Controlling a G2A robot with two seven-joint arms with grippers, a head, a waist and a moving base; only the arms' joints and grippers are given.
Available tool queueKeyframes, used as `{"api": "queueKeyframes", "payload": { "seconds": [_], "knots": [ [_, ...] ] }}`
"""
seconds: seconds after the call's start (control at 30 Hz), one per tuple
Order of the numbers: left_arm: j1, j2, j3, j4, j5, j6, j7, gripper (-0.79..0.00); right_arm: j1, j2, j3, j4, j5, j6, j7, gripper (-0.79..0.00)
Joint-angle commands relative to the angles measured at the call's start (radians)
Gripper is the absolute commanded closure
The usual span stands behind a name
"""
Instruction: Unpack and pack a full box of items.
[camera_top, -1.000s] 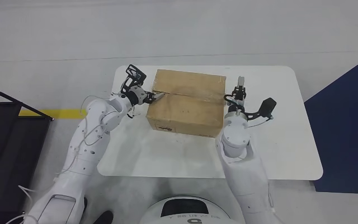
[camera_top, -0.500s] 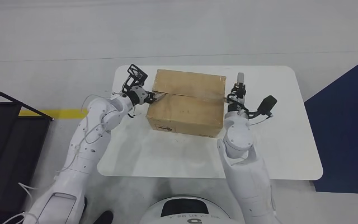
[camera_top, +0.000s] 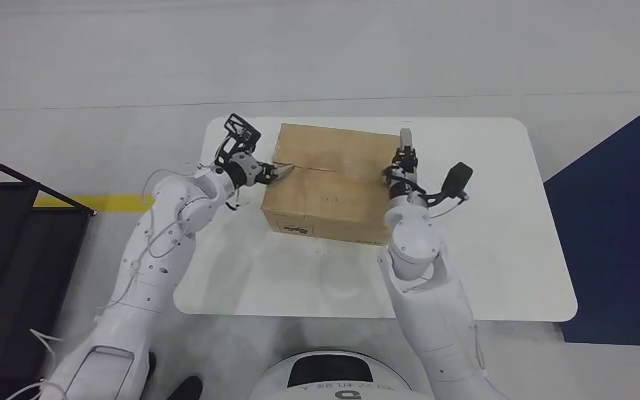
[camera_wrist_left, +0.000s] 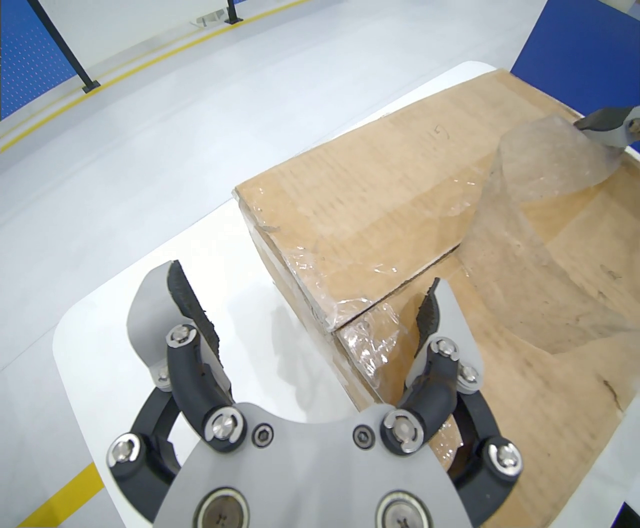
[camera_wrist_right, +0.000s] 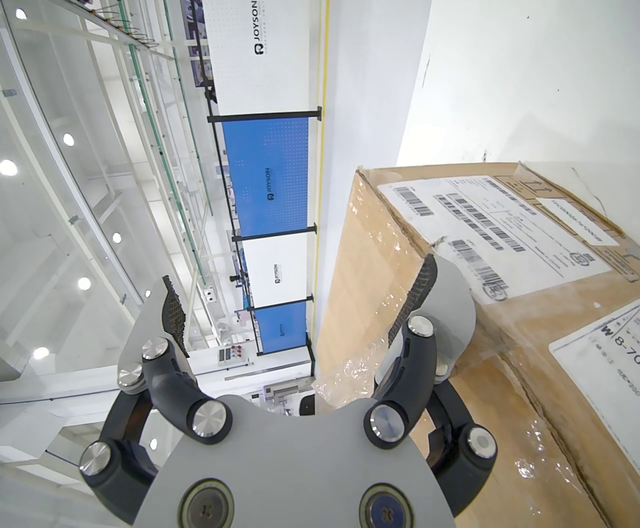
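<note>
A taped cardboard box (camera_top: 335, 185) lies in the middle of the white table (camera_top: 500, 230). My left gripper (camera_top: 280, 172) is at the box's left end. It is open, with its fingers either side of the end of the top seam (camera_wrist_left: 305, 280). My right gripper (camera_top: 403, 155) is at the box's right end by the upper edge, also open (camera_wrist_right: 300, 280). A strip of clear tape (camera_wrist_left: 525, 210) stands peeled up from the seam and runs to a right fingertip (camera_wrist_left: 607, 125). Crumpled tape (camera_wrist_right: 345, 375) shows between the right fingers. Labels cover the box's end face (camera_wrist_right: 500, 235).
Bare table lies right of the box and along its front edge. A blue panel (camera_top: 600, 240) stands off the table's right side. A black frame (camera_top: 30, 250) and a yellow floor line (camera_top: 100, 202) are off to the left.
My right gripper has shifted left, from just off the box's right end to over its upper right edge. The left arm and the box have not moved.
</note>
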Motion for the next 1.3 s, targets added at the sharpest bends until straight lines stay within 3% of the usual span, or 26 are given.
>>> {"api": "queueKeyframes", "payload": {
  "seconds": [0.0,0.2,0.37,0.67,1.27],
  "knots": [
    [0.003,0.003,-0.022,-0.003,-0.022,0.009,0.009,-0.785,-0.003,0.001,-0.002,-0.002,-0.007,0.010,0.012,-0.785],
    [0.033,0.023,-0.126,-0.016,-0.034,0.036,0.013,-0.785,-0.006,0.002,-0.004,-0.005,-0.020,0.033,0.041,-0.785],
    [0.057,0.031,-0.160,0.044,-0.034,0.052,-0.007,-0.785,0.000,0.004,-0.019,-0.005,-0.046,0.048,0.075,-0.785],
    [0.025,0.014,-0.058,0.118,-0.043,0.034,0.001,-0.785,0.025,-0.001,-0.038,0.009,-0.054,0.056,0.076,-0.785],
    [-0.009,0.000,0.040,0.089,-0.019,-0.001,0.005,-0.785,0.024,-0.009,-0.066,0.038,-0.052,0.042,0.080,-0.785]
  ]
}}
